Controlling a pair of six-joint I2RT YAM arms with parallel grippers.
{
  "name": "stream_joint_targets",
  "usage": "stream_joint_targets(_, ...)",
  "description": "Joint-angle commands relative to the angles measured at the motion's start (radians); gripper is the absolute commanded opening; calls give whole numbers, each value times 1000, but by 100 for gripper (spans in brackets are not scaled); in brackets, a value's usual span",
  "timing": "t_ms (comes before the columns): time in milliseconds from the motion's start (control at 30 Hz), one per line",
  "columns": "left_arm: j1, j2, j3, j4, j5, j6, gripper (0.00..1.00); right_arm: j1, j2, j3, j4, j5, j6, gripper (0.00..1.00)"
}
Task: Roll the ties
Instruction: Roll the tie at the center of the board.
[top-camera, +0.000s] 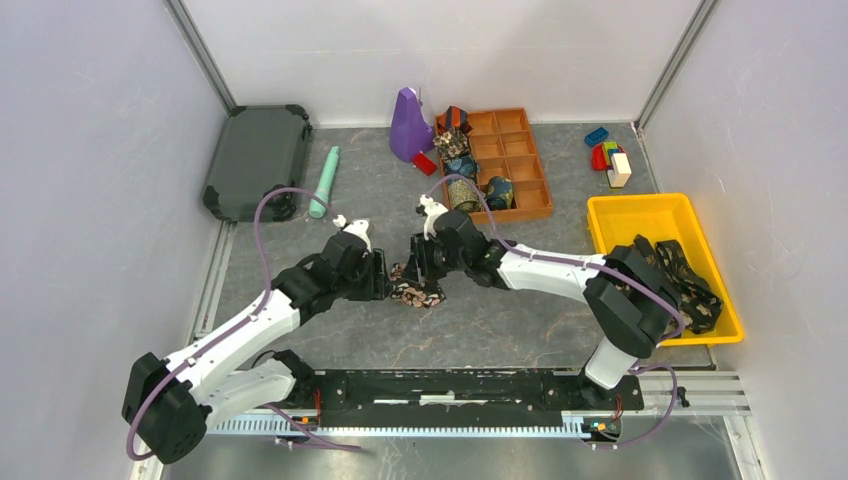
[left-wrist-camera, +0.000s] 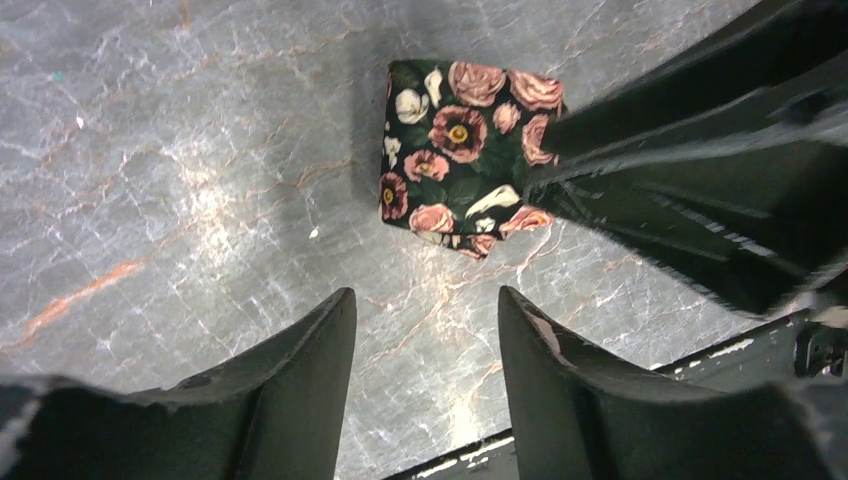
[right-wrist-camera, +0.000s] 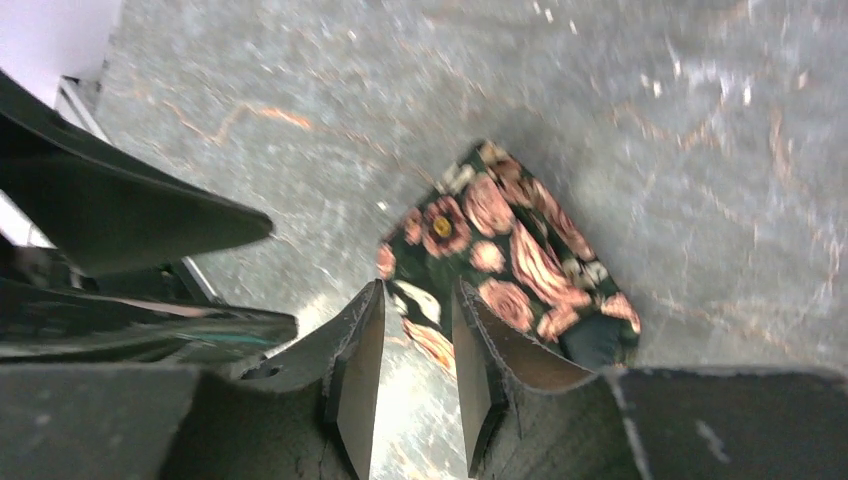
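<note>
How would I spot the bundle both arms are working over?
On the grey table, look where the left claw and right claw nearly meet. There lies a small rolled tie, black with pink roses; the other rolls sit farther back in the orange tray.

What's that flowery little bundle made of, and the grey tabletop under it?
The flowery bundle looks like soft fabric, with folded edges and printed roses. The tabletop looks like grey veined stone or a laminate imitating it, smooth with a faint sheen.
</note>
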Motion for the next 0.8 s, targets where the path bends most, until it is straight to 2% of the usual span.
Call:
stream_joint_targets(0,-6,-34,-8,-47,-6,-83,59,-4,14,120,-26,9,-35,38)
stream_joint_targets(267,-47,-45,-53,-47,4,-133,47,-40,85,260,-79,36,-65,41)
stream_joint_targets(433,-69,-18,-85,-32,-16,-163,40,-75,155,300,-138,53,-86,34)
stream_joint_targets(767,-101,58,-174,156,46,-250,36,-107,286,398,-220,47,-161,30)
